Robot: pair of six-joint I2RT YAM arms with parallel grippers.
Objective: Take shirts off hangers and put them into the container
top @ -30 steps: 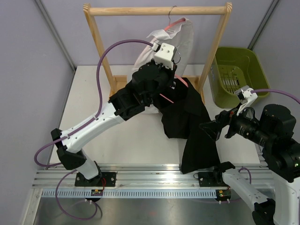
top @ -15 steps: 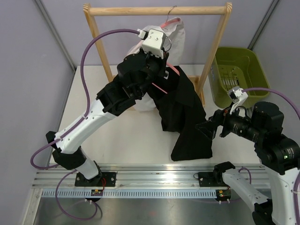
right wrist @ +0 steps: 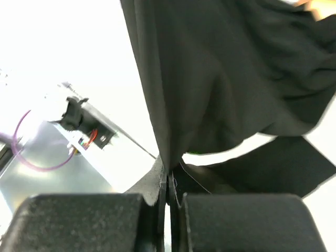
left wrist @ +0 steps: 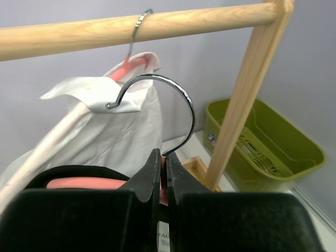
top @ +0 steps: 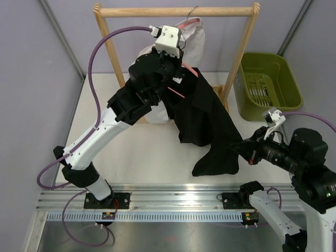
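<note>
Black shirt [top: 205, 118] hangs mid-frame, slanting from the pink hanger [top: 176, 93] at upper centre down to its hem at lower right. My left gripper [left wrist: 164, 160] is clenched on the hanger's neck and my right gripper [top: 240, 150] pinches the hem. The container [top: 287, 79] sits upper right, nearer my right arm.

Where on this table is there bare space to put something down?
Bare tabletop lies between the left arm and the black shirt, and left of the wooden rack. The green basket looks empty. The white shirt hangs from the rack.
</note>
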